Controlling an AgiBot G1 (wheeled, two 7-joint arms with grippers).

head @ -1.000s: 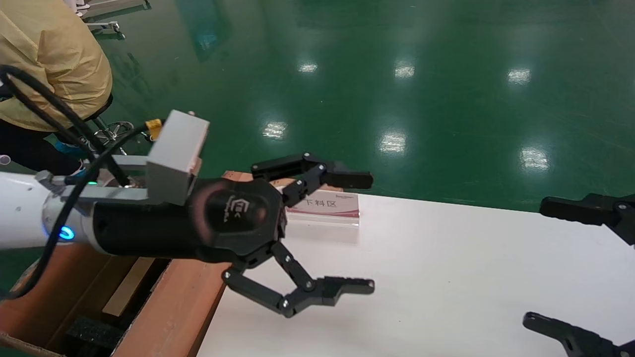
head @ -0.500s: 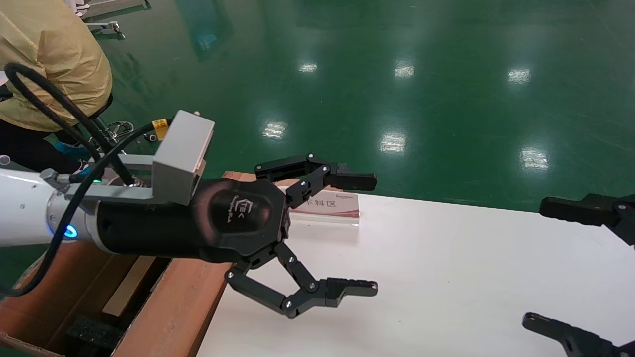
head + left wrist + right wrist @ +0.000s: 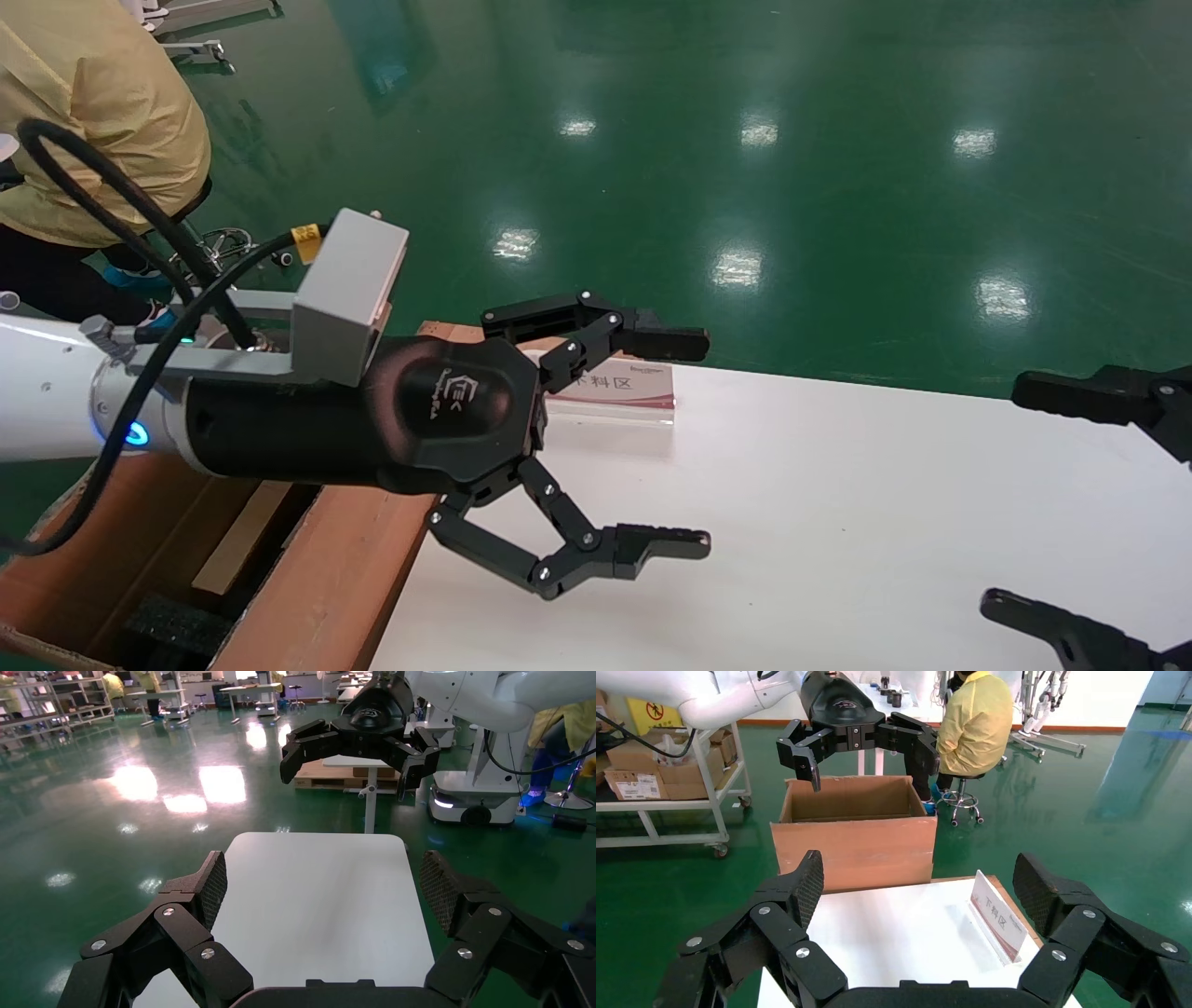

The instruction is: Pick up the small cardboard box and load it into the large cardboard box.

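Hovering left gripper (image 3: 652,438) spread wide, empty, over worktop (image 3: 838,522) | right gripper (image 3: 1080,503) spread wide, empty, facing it | small cardboard box in no view | large cardboard box (image 3: 854,839) behind and below left gripper, off worktop edge; left arm nearer.

In the head view we see the table (image 3: 838,522) filling the lower right of the frame, with the floor (image 3: 745,140) above it. The large cardboard box (image 3: 317,578) stands at the lower left, touching the table's left edge. The sign (image 3: 619,387) stands on the table near its upper left corner. The left gripper (image 3: 694,443) hangs over this corner — the right gripper (image 3: 1015,494) is at the right edge. A person (image 3: 93,121) sits at the upper left, behind the box.
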